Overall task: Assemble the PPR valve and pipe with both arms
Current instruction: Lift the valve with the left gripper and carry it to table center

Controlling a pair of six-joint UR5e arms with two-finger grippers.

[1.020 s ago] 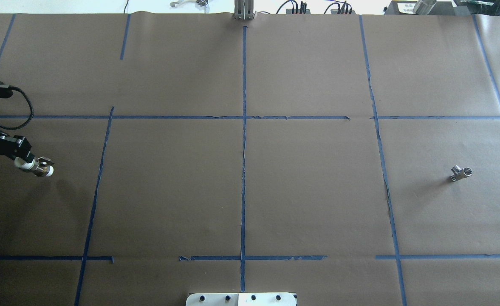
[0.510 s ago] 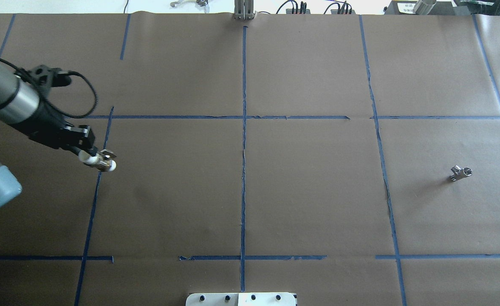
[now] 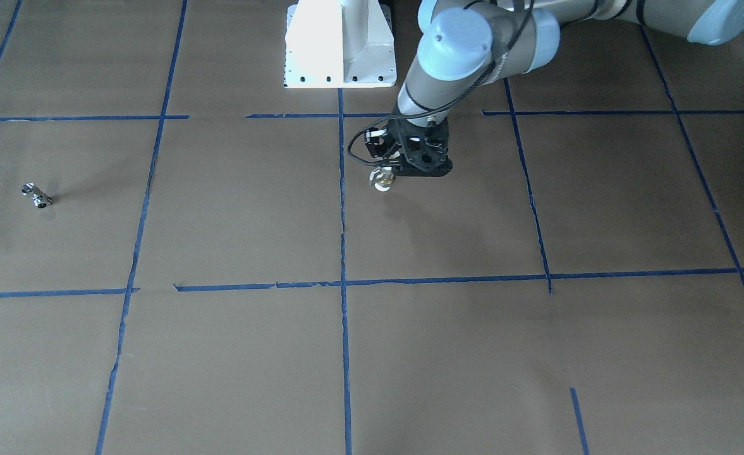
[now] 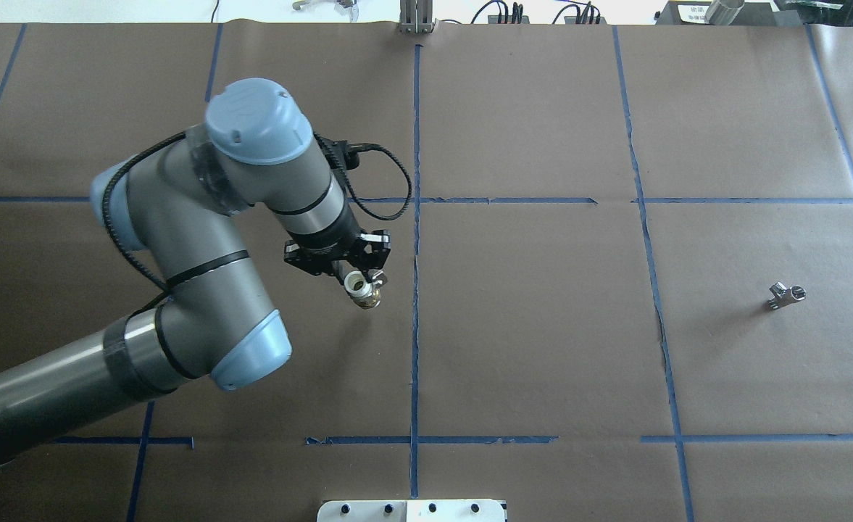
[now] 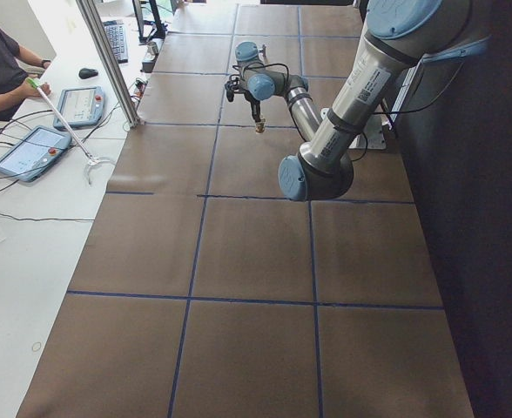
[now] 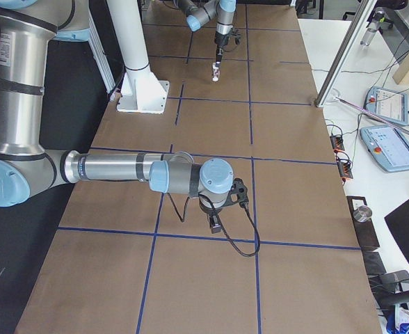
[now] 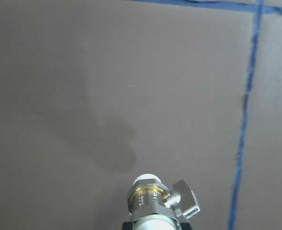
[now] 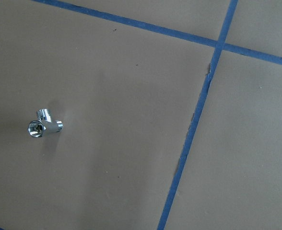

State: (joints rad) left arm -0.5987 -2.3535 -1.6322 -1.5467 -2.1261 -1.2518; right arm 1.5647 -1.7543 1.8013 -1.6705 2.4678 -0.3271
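Valve held in left pincer near desk centre; pipe not yet grasped.
Left pincer clenched on the valve's white end, brass middle and lever pointing down, clear of the desk. Pipe lies loose, well apart on the desk's right side, in the right wrist camera's sight. Right pincer: released or clenched, cannot tell. Next, as I judge it: right arm descends, grasps pipe, brings it to the valve's free end.

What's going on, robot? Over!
Left gripper shut on PPR valve, lifted off table. Right gripper: cannot tell. Pipe lying loose on table, untouched. Only tape lines between.
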